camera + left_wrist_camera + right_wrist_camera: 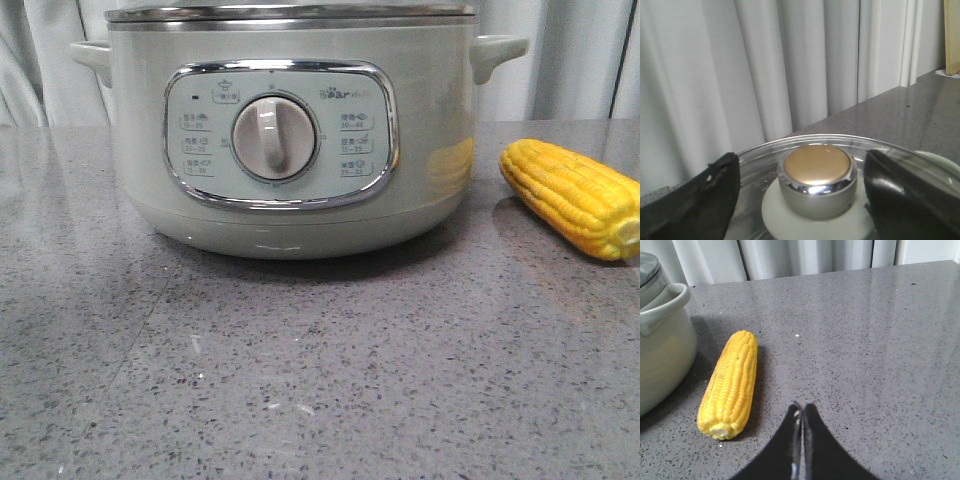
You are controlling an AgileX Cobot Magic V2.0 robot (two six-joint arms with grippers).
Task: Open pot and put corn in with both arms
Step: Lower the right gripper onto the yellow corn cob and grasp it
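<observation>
The sage-green pot (290,130) stands at the table's centre in the front view, its glass lid (765,155) on top. In the left wrist view my left gripper (805,180) is open, one black finger on each side of the lid's gold-topped chrome knob (816,180), not touching it. The yellow corn (572,196) lies on the table right of the pot, and shows in the right wrist view (730,385). My right gripper (802,407) is shut and empty above the table, just beside the corn's stub end. The pot's side and handle show in the right wrist view (662,350).
Grey speckled countertop (320,380) runs to pale curtains (560,60) behind. A light wooden object (952,35) stands at the far edge in the left wrist view.
</observation>
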